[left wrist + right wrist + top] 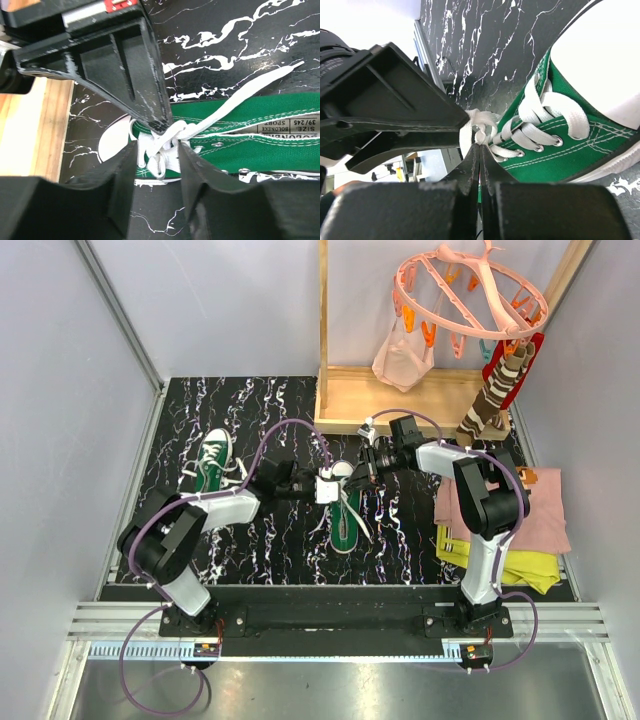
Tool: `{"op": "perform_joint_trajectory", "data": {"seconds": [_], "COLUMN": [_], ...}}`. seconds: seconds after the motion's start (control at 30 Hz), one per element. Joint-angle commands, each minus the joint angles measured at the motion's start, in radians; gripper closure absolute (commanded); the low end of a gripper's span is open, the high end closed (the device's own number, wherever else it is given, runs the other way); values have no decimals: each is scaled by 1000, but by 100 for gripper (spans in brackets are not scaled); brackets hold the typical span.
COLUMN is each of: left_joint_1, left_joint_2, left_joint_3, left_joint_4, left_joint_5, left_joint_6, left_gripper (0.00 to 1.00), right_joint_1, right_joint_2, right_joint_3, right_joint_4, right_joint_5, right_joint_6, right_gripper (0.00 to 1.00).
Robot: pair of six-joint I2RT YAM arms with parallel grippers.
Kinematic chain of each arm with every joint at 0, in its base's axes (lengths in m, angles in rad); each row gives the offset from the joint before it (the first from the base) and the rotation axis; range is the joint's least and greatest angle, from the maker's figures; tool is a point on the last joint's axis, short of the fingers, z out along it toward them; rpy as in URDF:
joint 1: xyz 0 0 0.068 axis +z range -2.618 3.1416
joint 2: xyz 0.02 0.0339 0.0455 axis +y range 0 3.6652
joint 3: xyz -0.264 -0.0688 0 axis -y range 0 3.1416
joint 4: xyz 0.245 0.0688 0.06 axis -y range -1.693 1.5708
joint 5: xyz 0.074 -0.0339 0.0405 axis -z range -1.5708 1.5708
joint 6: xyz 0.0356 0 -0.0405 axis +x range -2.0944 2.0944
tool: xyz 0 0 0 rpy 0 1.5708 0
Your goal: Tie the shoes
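Two green sneakers lie on the black marbled mat. One sneaker [214, 462] is at the left, away from both grippers. The other sneaker [347, 517] is in the middle, and both grippers meet over its white laces [167, 139]. My left gripper [156, 152] is open, its jaws either side of the lace bundle near the toe cap [114, 141]. My right gripper [481, 146] is shut on a twist of white lace [481, 131] just above the eyelets. The middle sneaker [580, 145] fills the right of that view. In the top view the left gripper [322, 488] and right gripper [356, 476] almost touch.
A wooden rack [400, 390] stands at the back with a pink clip hanger [470, 290], a hanging pink cloth [403, 358] and a striped sock [495, 390]. Folded pink cloth [545, 510] and yellow cloth [520, 565] lie at the right.
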Motion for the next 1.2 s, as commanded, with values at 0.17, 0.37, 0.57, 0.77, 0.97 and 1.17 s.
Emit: {"op": "perform_joint_trajectory", "data": {"seconds": [0.17,0.37,0.57,0.77,0.97,1.17], "left_joint_1": [18,26,29,31,31,31], "left_joint_2": [-76,-76,-67,-78,-81,-78], "left_joint_3": [-13,-1,19,22,32,39], "left_joint_4": [-20,-59,-65,-53,-39,-39], "left_joint_5": [13,30,30,30,22,24], "left_joint_6": [5,21,16,7,-19,-16], "left_gripper": [53,55,64,60,57,61], "right_joint_1": [-3,-5,-5,-5,-5,-5], "right_joint_2": [-83,-86,-89,-88,-81,-80], "right_joint_3": [-18,-12,-12,-12,-11,-11], "right_joint_4": [26,24,23,23,21,21], "right_joint_5": [31,26,31,34,28,28], "right_joint_6": [-47,-53,-59,-65,-64,-64], "right_gripper": [100,100,100,100,100,100]}}
